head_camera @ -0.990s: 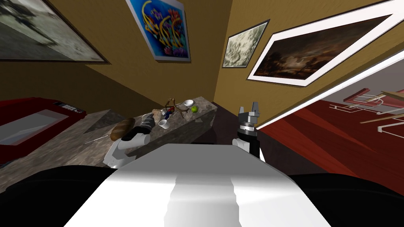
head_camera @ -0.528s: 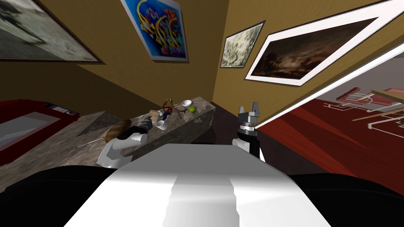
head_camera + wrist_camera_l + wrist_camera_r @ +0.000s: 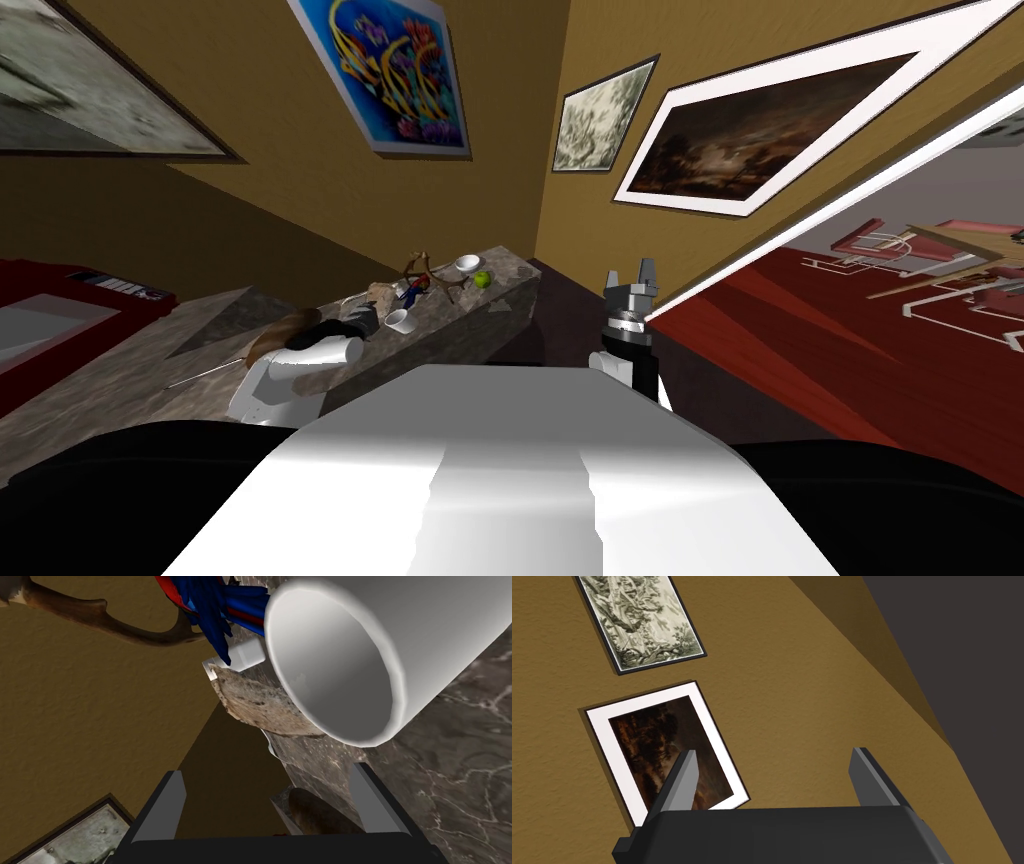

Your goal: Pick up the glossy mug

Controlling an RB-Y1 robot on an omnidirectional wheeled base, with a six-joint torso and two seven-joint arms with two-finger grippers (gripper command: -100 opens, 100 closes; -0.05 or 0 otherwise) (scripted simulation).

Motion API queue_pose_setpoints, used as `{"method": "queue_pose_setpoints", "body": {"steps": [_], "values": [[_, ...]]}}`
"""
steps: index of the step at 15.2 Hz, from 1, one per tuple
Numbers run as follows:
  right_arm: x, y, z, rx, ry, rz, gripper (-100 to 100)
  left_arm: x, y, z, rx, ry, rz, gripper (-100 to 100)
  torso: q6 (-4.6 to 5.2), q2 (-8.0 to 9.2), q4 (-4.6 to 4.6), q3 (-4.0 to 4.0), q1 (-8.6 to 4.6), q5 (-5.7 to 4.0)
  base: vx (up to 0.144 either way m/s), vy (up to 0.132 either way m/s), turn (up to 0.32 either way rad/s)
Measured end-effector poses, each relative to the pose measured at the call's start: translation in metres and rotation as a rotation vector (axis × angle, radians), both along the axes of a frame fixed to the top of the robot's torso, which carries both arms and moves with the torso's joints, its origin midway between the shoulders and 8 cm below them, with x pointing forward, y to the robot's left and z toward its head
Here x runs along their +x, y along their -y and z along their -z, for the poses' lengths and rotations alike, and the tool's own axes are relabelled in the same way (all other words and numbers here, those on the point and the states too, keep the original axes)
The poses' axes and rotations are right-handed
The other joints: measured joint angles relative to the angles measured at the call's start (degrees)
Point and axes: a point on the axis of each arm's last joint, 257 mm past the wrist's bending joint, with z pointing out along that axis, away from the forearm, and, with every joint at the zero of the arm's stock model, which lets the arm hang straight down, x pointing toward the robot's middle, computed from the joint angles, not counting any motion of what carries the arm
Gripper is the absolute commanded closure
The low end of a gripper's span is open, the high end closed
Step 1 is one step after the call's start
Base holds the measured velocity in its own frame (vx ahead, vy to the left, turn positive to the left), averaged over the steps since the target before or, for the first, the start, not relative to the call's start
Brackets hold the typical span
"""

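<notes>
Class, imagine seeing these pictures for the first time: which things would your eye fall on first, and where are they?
First the white mug, looming just beyond the open left tool with its mouth towards it, on the marbled counter. Next the bright blue painting on the wall above the counter, and the open right tool, held up to the right of the counter.
</notes>
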Motion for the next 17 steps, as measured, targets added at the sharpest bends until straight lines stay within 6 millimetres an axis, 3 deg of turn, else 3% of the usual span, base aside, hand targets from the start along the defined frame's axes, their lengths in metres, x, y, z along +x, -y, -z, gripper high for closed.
{"method": "queue_pose_setpoints", "body": {"steps": [17], "values": [[0.000,0.000,0.000,0.000,0.000,0.000,0,-0.066,-0.045,0.030,-0.163,-0.208,-0.208,-100,-0.01,-0.06,-0.01,-0.04,0.00,0.00,0.019,-0.033,-0.054]]}}
